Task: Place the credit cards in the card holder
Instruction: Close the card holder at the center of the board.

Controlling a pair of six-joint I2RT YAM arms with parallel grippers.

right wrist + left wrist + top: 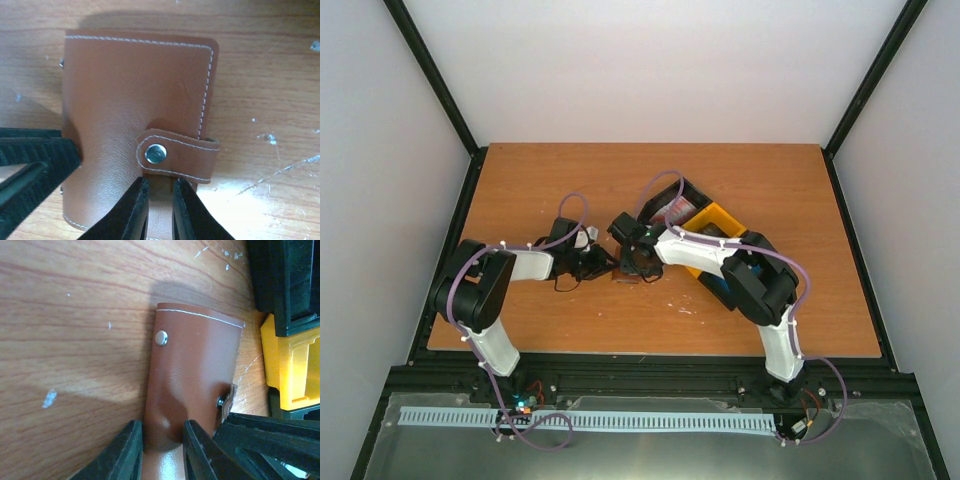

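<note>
The card holder (130,95), a brown leather bifold, lies shut on the table with its snap tab (177,155) fastened. It sits between the two arms in the top view, card holder (626,277). My left gripper (161,442) is shut on the holder's (195,370) near edge, and the leather bulges between the fingers. My right gripper (161,207) hangs over the cover, fingers close together, tips at the tab's lower edge. I cannot tell whether it pinches anything. Red-and-white credit cards (672,211) lie in the black bin.
A black bin (692,192) and a yellow bin (718,218) stand just behind and to the right of the holder, close to the right arm. The yellow bin (290,365) is a hand's width from the holder. The left gripper's black body (30,165) shows beside the holder.
</note>
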